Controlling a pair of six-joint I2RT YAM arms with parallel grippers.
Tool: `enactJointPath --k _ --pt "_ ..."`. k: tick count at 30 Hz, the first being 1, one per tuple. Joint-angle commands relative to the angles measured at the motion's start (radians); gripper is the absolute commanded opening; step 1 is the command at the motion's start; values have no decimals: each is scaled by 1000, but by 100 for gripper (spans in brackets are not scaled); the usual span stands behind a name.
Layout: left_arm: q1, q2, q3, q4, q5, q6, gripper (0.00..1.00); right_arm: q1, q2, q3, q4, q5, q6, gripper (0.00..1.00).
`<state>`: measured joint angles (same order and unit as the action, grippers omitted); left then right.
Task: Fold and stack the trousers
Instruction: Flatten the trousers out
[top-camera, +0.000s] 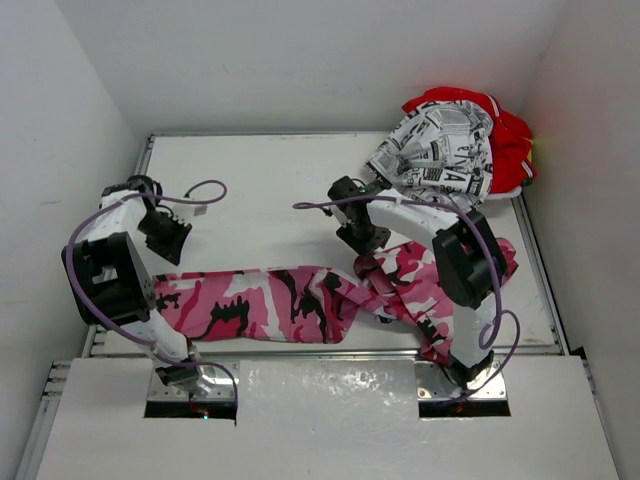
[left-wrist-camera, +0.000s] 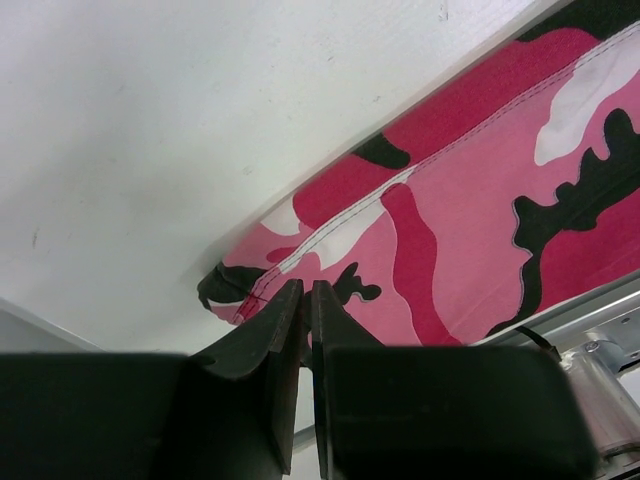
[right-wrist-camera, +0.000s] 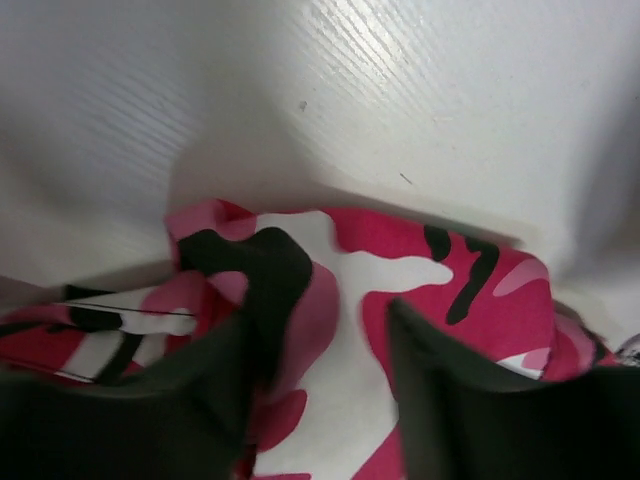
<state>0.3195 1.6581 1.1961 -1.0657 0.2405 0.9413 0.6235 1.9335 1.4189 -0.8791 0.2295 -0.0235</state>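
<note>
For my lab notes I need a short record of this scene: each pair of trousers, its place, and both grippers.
camouflage trousers: stretched along the near edge of the table, right end bunched
newsprint trousers: crumpled at far right corner, atop red trousers
left gripper: shut, empty, near the camouflage hem
right gripper: jaws apart, camouflage cloth between them, grip unclear

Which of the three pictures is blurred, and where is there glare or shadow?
Top external: sharp, evenly lit, glare on the shiny silver panel between the arm bases. Left wrist: camouflage trousers in focus, left gripper a dark silhouette. Right wrist: blurred throughout, right gripper out of focus, soft shadow on the table.
</note>
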Motion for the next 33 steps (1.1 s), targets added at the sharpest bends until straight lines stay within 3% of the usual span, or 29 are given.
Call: enactJointPath --k 1,2,5,9,11,13,15,19,24,28,33 --pt "-3 -32 51 -11 23 1 7 1 22 61 -90 76 -44 43" --pt "0 -31 54 -11 25 2 8 1 24 69 -98 79 -50 36" --pt "-2 -29 57 -13 25 4 8 1 7 81 -103 128 -55 1" --pt "0 -29 59 -11 25 4 8 1 -77 130 -72 131 -36 0" --pt "0 -29 62 -11 28 2 8 2 -179 172 -37 28 -30 0" --pt "-2 -29 66 -13 37 1 8 1 -282 135 110 -101 -30 0" --pt "-2 -29 74 -11 42 -2 8 -2 -472 43 383 -270 6 0" --pt "0 -26 92 -14 55 -15 10 -31 -656 -167 673 -328 114 0" --pt "-2 -29 151 -26 118 -29 16 -33 -642 -204 724 -448 148 0" --pt "-5 -40 243 -45 218 -47 27 -33 -634 -210 859 -477 227 0" --pt "-11 -14 326 15 361 -143 32 -19 -447 -104 873 -521 331 0"
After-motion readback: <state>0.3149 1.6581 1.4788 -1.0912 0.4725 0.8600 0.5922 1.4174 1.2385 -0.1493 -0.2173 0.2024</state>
